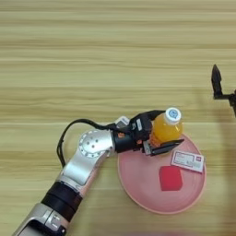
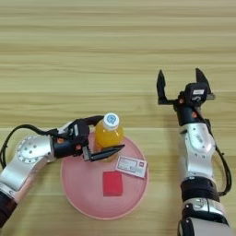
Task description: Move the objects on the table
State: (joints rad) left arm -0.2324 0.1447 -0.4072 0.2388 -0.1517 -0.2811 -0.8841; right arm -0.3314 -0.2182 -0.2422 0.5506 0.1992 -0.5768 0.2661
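A small orange-juice bottle [image 1: 165,131] with a white cap stands at the upper middle rim of the pink plate [image 1: 138,184]. My left gripper [image 1: 171,127] reaches in from the left, one black finger behind the bottle and one in front, shut on it. A white card [image 1: 187,161] lies on the right part of the plate. Just below it, a red square block [image 1: 170,178] rests near the plate's middle. My right gripper [image 2: 179,73] hovers over the bare table [image 1: 92,55] to the right of the plate, open and holding nothing.
A black cable [image 1: 62,143] loops off the left forearm over the table. The right forearm [image 2: 198,152] runs up the right side, close to the plate's right rim.
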